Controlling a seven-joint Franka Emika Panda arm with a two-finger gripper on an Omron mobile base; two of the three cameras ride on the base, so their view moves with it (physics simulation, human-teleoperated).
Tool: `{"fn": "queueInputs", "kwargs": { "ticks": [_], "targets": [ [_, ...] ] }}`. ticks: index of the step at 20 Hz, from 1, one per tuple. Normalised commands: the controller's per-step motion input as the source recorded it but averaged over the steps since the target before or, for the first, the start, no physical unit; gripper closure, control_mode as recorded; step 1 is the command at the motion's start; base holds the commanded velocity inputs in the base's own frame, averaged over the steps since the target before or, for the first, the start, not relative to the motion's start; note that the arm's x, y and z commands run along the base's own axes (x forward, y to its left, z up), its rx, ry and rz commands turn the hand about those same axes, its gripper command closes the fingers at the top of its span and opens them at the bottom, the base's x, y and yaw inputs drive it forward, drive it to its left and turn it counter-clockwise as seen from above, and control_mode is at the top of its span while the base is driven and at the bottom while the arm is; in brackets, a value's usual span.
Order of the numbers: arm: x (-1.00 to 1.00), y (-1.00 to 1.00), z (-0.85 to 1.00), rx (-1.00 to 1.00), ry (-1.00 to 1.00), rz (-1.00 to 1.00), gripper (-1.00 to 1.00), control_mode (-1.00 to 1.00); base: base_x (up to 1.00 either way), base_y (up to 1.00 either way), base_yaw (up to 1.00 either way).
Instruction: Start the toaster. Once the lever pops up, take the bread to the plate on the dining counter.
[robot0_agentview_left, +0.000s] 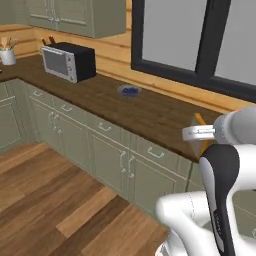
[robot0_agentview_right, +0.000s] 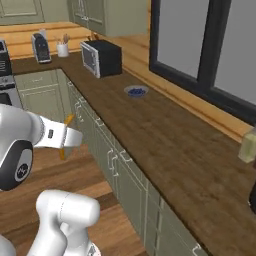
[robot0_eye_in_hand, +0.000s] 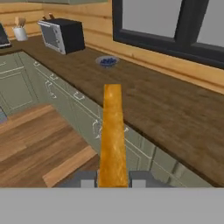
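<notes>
Right now your two-finger gripper (robot0_eye_in_hand: 113, 183) is clamping the thin orange-crusted toast slice (robot0_eye_in_hand: 113, 135) edge-on, off the near edge of the long dark wood-grain counter (robot0_eye_in_hand: 144, 100). You're getting open plank floor (robot0_eye_in_hand: 39, 140) left; a small blue dish (robot0_eye_in_hand: 106, 61) is sitting far along the countertop.

The white arm rises from the base, bends at a dark elbow joint and reaches forward roughly level, ending in the hand (robot0_eye_in_hand: 113, 183). Its two short dark fingers (robot0_eye_in_hand: 87, 181) are clamped tight on the bread (robot0_eye_in_hand: 113, 135), which stands edge-on between them and sticks straight out ahead of the hand. From the side the wrist (robot0_agentview_right: 59, 136) is level.
</notes>
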Motion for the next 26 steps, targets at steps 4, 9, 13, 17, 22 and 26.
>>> {"fn": "queueInputs", "kwargs": {
  "ticks": [4,9,13,17,22,26],
  "targets": [
    [0.0,0.0,0.0,0.0,0.0,0.0,1.0,1.0,0.01,0.27,0.59],
    [0.0,0.0,0.0,0.0,0.0,0.0,1.0,1.0,0.0,0.38,0.57],
    [0.0,0.0,0.0,0.0,0.0,0.0,1.0,1.0,0.0,0.28,0.58],
    [0.0,0.0,0.0,0.0,0.0,0.0,1.0,1.0,0.0,0.21,0.56],
    [0.0,0.0,0.0,0.0,0.0,0.0,1.0,1.0,0.04,0.28,0.55],
    [0.0,0.0,0.0,0.0,0.0,0.0,1.0,1.0,0.17,0.24,0.54]
  ]
}}
